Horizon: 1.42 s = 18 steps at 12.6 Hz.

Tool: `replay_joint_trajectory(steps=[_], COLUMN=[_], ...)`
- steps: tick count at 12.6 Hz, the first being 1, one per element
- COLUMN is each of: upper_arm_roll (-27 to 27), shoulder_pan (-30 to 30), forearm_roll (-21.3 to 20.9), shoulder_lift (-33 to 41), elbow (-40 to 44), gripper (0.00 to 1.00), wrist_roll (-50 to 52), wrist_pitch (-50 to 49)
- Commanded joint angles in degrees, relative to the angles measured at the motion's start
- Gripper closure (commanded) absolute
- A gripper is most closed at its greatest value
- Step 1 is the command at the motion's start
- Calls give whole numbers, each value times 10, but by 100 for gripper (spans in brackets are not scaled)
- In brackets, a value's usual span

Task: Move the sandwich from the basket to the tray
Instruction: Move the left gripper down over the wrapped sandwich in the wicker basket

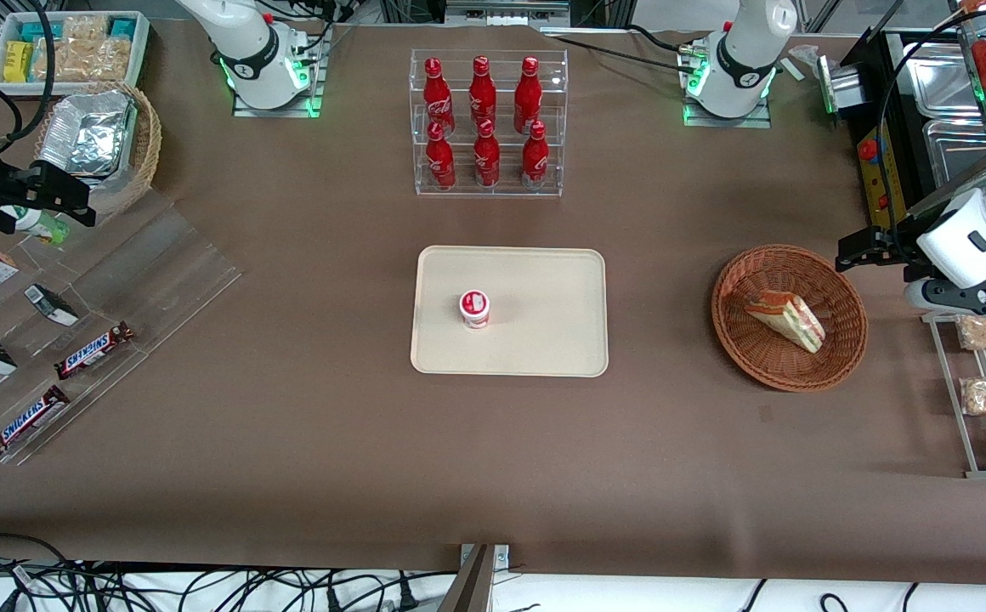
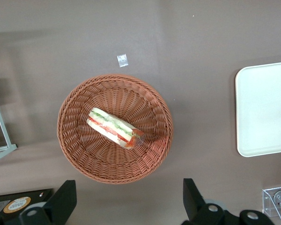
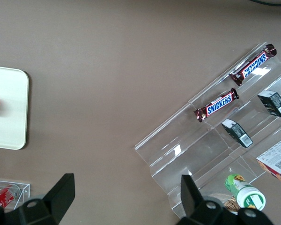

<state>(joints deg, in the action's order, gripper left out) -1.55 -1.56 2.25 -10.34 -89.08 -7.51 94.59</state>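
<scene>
1. The brown table [image 1: 289, 382] fills most of the scene, covered in one plain sheet.
2. A stepped clear display [image 1: 93, 289] sits toward the parked arm's end, with two Snickers bars [image 1: 93, 350] and small dark boxes [image 1: 51, 304] on its ledges.
3. The tray [image 1: 544, 340] lies flat in the middle of the table, beige with rounded corners. A small red-and-white cup [image 1: 474, 308] stands upright on it.
4. A clear rack [image 1: 489, 183] of red bottles [image 1: 482, 89] stands farther from the front camera than the tray, six bottles in two rows.
5. The basket [image 1: 748, 348] sits toward the working arm's end, well apart from the tray, round and reddish-brown.
6. A lighter wicker basket [image 1: 149, 144] with foil packs, and a white bin [image 1: 140, 34] of snacks, sit at the parked arm's end.
7. The gripper [image 2: 126, 206] hangs above the table just beside the basket, clear of it. Its two black fingers [image 2: 61, 199] are spread wide with nothing between them.
8. The sandwich [image 1: 786, 319] rests inside the basket, a wrapped wedge lying on its side near the middle, red and green layers showing. It touches only the wicker.
9. A tiny scrap [image 2: 122, 59] lies on the table near the basket's rim.
</scene>
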Motion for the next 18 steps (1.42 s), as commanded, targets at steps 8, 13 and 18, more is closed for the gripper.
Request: replay_joint_trajectory(steps=[8,13,18], upper_arm_roll=[-5,-2,-1], shoulder_pan=[2,3,4], forearm_roll=[-31,-63,-76], shoulder_lift=[-49,-82,-56], elbow=[41,-31,-187], gripper=[0,0,0], wrist_roll=[188,518,614], wrist_pitch=[-27,42,200])
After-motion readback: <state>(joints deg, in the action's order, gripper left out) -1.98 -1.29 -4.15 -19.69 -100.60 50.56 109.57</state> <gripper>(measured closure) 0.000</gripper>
